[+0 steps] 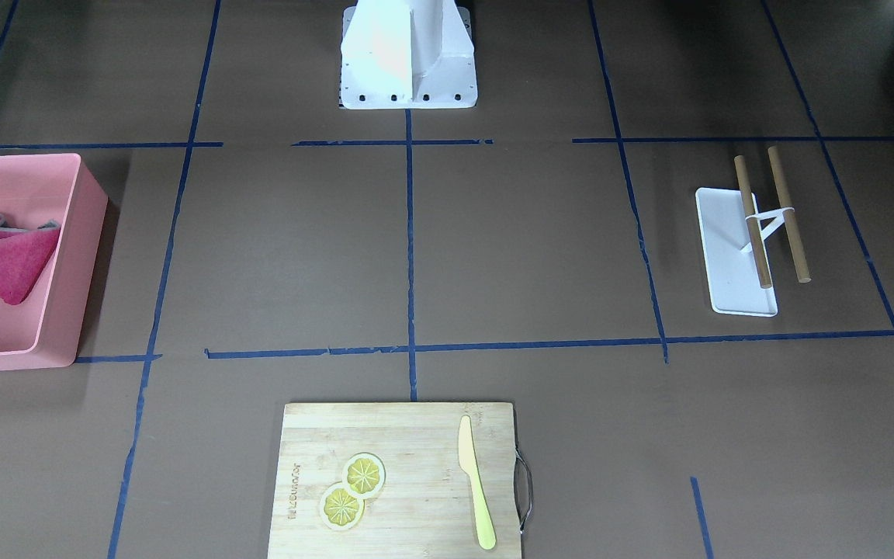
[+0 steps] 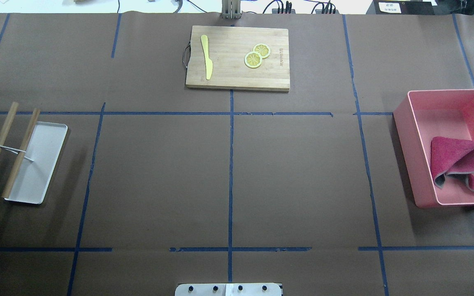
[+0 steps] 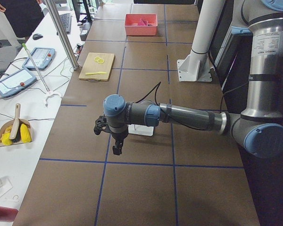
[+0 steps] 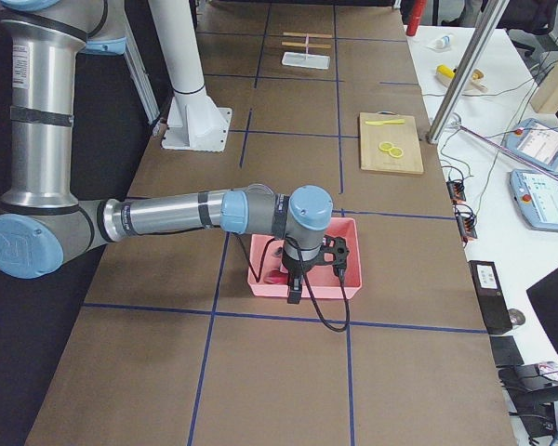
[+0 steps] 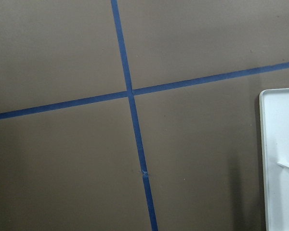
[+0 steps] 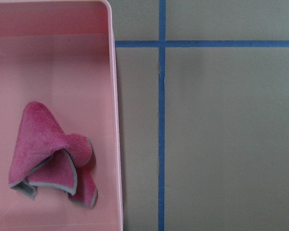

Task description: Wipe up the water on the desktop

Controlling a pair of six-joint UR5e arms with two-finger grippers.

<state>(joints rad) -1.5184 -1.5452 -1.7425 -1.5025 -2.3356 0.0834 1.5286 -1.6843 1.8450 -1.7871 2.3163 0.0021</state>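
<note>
Brown desktop point(image 2: 159, 172), gridded with blue tape, appears in every view. I log a crumpled pink cloth point(image 2: 455, 158) lying inside the pink bin point(image 2: 405, 135) at the right end, with the right gripper point(image 4: 295, 295) hanging over the desktop just beyond that bin. The left gripper point(image 3: 117, 149) hangs above the desktop near the white tray point(image 2: 45, 160) at the left end. The fingers of both grippers are open. A bamboo cutting board point(image 2: 228, 70) sits at the far edge.

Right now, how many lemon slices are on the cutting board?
2: one lemon slice and a second slice touching it, both on the cutting board, right of the yellow knife in the overhead view. None appears hidden.
</note>
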